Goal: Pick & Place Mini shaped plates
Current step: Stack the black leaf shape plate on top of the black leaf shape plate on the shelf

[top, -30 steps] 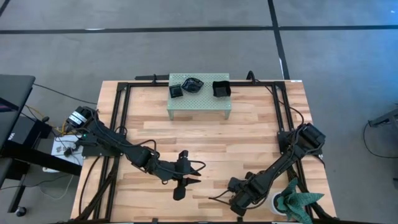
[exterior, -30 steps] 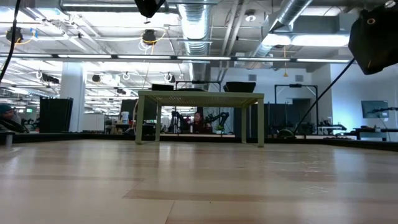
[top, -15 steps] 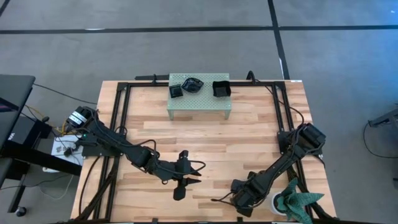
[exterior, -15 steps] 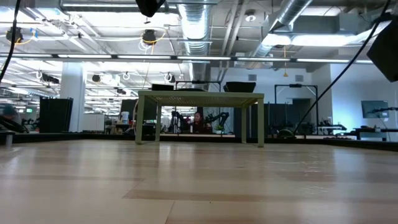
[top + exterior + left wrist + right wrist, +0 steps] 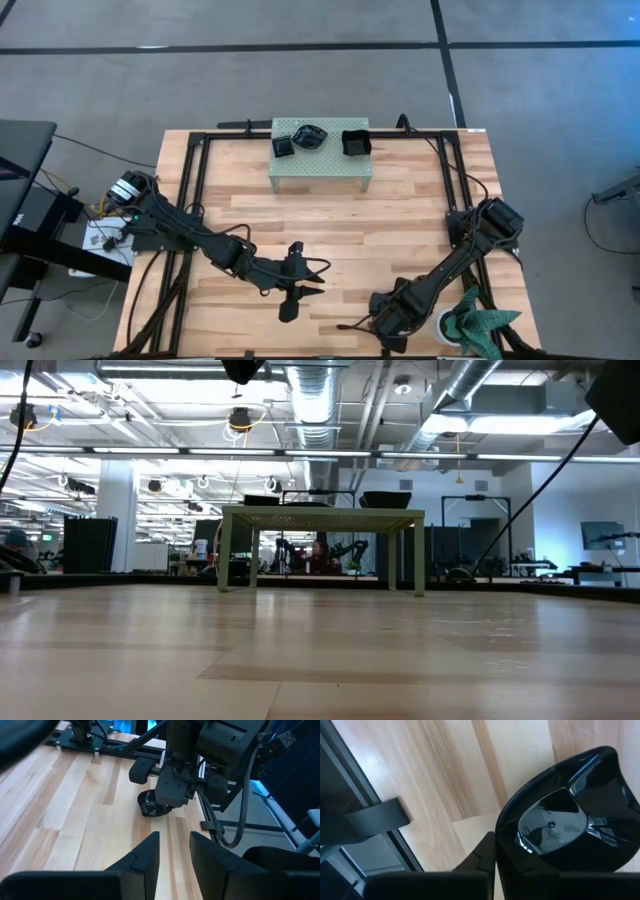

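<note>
Black dish (image 5: 565, 827) in right jaws, hidden in high view.

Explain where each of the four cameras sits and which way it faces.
High view: overhead, straight down on the table; both arms show.
Low view: table height, level toward the green stand; arm parts hang at the top edge.
Left wrist view: past the left gripper, open, toward the right gripper on a black plate.
Right wrist view: own finger beside that plate, close up.
Shared: both wrist views show the plate; high and low views show the stand.
</note>
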{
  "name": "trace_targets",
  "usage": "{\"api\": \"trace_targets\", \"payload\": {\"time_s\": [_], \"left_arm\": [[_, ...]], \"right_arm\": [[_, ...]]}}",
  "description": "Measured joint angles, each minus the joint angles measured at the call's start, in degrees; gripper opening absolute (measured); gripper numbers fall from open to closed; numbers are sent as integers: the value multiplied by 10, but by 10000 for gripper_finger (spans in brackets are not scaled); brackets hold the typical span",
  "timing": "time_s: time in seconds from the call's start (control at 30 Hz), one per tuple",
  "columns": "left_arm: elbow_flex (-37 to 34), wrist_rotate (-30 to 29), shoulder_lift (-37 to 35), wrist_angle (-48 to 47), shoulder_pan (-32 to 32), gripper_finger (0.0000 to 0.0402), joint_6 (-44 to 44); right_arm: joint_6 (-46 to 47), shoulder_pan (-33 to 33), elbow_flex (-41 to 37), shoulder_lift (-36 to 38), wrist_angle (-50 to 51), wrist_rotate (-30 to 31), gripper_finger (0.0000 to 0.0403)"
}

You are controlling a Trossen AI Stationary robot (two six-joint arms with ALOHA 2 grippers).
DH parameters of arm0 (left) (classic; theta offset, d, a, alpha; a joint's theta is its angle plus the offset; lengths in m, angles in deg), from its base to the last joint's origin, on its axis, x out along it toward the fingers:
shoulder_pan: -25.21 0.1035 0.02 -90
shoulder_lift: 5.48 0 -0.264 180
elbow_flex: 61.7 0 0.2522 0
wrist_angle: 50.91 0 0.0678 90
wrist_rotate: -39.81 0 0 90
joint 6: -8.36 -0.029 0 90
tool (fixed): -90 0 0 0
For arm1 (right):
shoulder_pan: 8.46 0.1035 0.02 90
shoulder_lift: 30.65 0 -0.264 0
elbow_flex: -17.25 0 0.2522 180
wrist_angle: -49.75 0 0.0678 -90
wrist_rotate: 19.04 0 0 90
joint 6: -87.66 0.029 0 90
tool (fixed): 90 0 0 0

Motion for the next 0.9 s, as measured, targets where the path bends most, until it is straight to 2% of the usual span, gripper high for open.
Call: {"api": "trace_targets", "payload": {"time_s": [0.37, 0.5, 0.63, 0.9], "left_arm": [[0, 0, 0, 5, 0, 108, 0], [0, 0, 0, 6, 0, 108, 0], [0, 0, 0, 10, 0, 108, 0], [0, 0, -3, 9, -5, 108, 30]], "right_arm": [[5, 1, 7, 0, 6, 14, 1], [-34, 1, 36, 0, 18, 21, 1], [-99, 1, 81, 0, 60, 56, 0], [-225, -12, 148, 0, 175, 175, 0]]}}
